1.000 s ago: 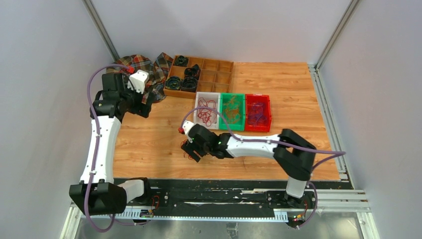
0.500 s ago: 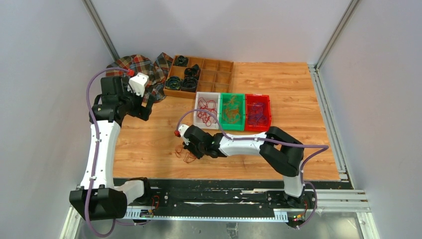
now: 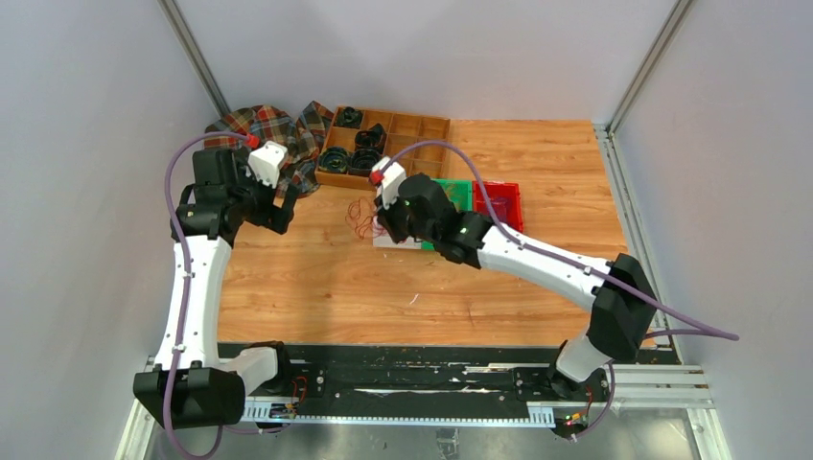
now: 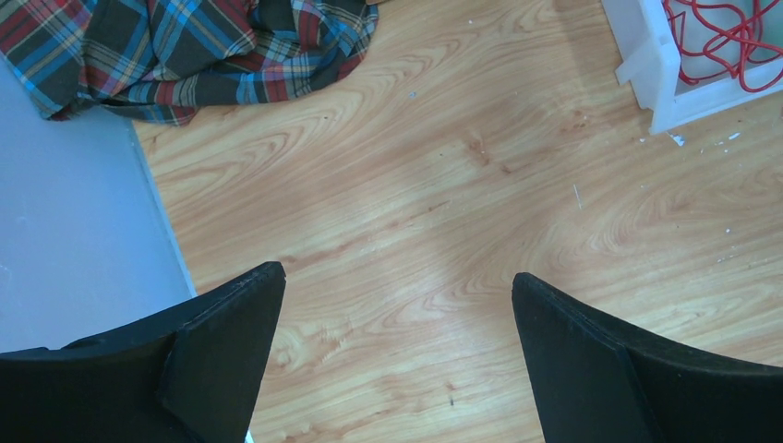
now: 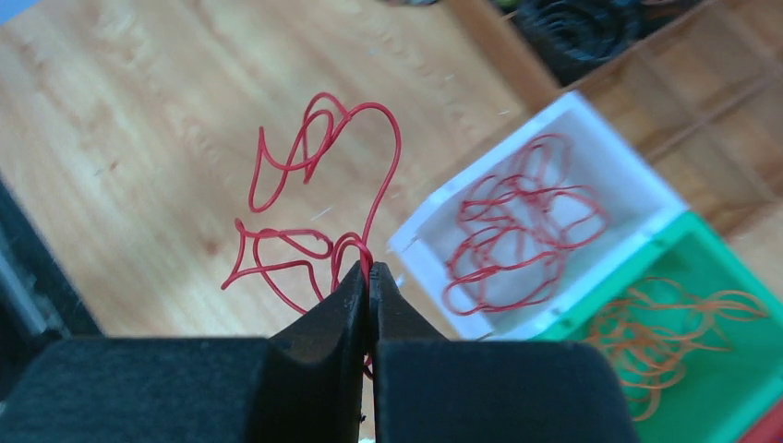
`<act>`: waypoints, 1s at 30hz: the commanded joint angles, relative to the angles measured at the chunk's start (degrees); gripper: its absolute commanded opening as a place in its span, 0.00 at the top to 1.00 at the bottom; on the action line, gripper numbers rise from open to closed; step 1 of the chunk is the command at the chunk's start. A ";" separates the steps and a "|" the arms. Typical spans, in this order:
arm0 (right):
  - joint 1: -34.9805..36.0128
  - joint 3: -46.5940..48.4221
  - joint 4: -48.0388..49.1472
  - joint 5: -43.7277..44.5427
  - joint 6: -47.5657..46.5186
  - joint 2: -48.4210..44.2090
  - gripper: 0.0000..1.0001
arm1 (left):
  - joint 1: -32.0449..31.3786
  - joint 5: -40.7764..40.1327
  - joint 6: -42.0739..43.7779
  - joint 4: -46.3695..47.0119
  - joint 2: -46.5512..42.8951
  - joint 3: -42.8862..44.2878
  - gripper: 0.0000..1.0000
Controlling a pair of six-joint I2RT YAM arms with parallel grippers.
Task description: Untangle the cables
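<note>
A tangled red cable (image 5: 399, 148) hangs in the air, pinched at the tips of my right gripper (image 5: 369, 269), which is shut on it. From above, that gripper (image 3: 381, 225) sits at the left edge of the white bin (image 5: 572, 106), and the held cable (image 3: 360, 217) dangles over the wood. More red cables (image 5: 517, 231) lie in the white bin, and orange-tan cables (image 5: 665, 323) lie in the green bin (image 5: 716, 242). My left gripper (image 4: 397, 273) is open over bare wood, left of the white bin (image 4: 646, 65).
A red bin (image 3: 499, 196) stands right of the green one. Behind the bins a wooden divider tray (image 3: 422, 144) holds black coils (image 3: 350, 158). A plaid cloth (image 3: 278, 129) lies at the back left, next to the left wall.
My right gripper shut on the red cable near the table's front, then swung it up and back to the white bin. The left arm barely moved.
</note>
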 commanded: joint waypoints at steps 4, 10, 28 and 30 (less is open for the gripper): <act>-6.34 6.61 -6.42 13.01 -1.43 4.53 0.99 | 0.56 1.38 1.34 1.12 -0.88 -0.92 0.02; -8.38 9.89 -7.52 17.38 -0.63 11.98 0.99 | 0.56 1.38 1.59 1.28 -0.82 -1.03 0.02; -9.29 5.51 -4.98 21.43 4.37 4.69 0.34 | 0.54 7.65 -5.53 13.90 -1.47 -9.95 0.02; -9.26 -2.62 0.16 24.19 4.77 -2.34 0.27 | 0.52 8.32 -9.09 22.99 -2.32 -14.43 0.02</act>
